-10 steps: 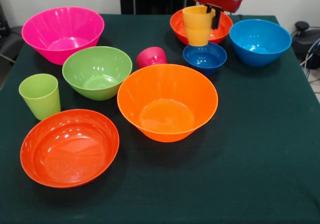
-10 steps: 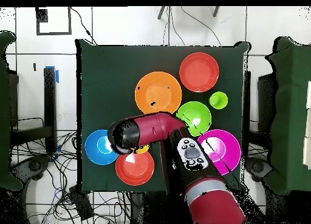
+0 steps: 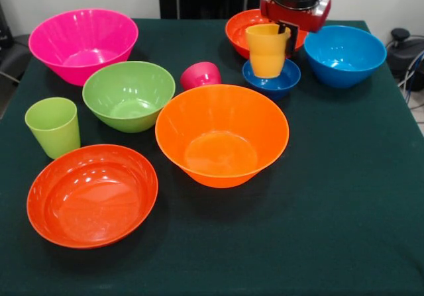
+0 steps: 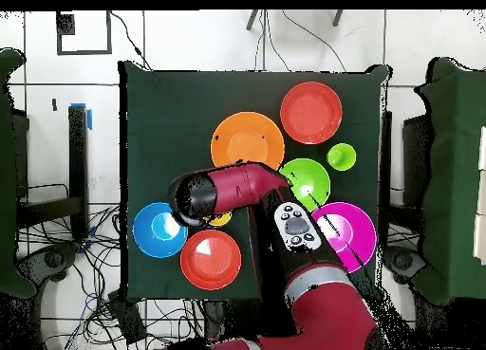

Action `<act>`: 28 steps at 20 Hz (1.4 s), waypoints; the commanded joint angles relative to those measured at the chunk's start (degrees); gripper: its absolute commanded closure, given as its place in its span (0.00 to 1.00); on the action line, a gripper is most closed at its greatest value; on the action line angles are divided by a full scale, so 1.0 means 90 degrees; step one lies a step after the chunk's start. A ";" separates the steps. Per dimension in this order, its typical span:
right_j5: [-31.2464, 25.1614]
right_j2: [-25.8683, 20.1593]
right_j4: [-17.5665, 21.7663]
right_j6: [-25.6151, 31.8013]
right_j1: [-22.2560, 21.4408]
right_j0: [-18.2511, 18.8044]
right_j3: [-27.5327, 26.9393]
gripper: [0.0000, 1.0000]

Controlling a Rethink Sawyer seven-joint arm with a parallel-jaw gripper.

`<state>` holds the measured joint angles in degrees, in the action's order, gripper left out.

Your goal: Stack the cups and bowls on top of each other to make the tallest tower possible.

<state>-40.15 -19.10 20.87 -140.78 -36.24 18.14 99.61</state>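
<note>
- A red and black robot arm (image 4: pixel 242 187) reached over a dark green table (image 3: pixel 344 197) from its far side, seen from across the table and from directly above.
- Its gripper (image 3: pixel 286 32) was clamped on the rim of the yellow-orange cup (image 3: pixel 267 49); one black finger (image 3: pixel 289 38) showed on the cup's right side near the lip.
- The cup was upright, mouth up, its base inside or just above the small dark blue bowl (image 3: pixel 271 79). Whether it touched the bowl's floor could not be told.
- Nothing was stacked apart from this pair; no tower existed yet.
- Just beside the small bowl stood the light blue bowl (image 3: pixel 344 54), with a shallow red-orange bowl (image 3: pixel 240 30) behind the cup.
- Nearer the camera lay the big orange bowl (image 3: pixel 222 134), the red-pink cup (image 3: pixel 201 75), the green bowl (image 3: pixel 128 95), the big pink bowl (image 3: pixel 83 43), the lime green cup (image 3: pixel 53 126) and a second shallow red-orange bowl (image 3: pixel 92 194).
- Risk, as a judgement: the grip was on one side of the rim only, so releasing before the base was seated could let the cup tip against the bowl's sloped wall.
- A small bowl under a tall cup would probably make a narrow, light footing; pressing down off-centre could slide or flip the bowl.
- Lifting away while a finger remained inside the cup could drag it over toward the neighbouring bowls.
</note>
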 commanded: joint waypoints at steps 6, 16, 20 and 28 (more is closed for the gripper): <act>-0.0648 -0.0223 0.0516 0.1187 0.0577 -0.0091 -0.1596 1.00; -0.1016 -0.0370 0.0503 0.1531 0.0849 -0.0060 -0.2138 1.00; -0.1085 -0.0358 0.0510 0.1522 0.0895 -0.0088 -0.2211 1.00; -0.1173 -0.0330 0.0385 0.1226 0.0773 -0.0109 -0.1929 1.00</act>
<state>-46.16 -19.14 21.79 -140.78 -29.66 18.13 84.25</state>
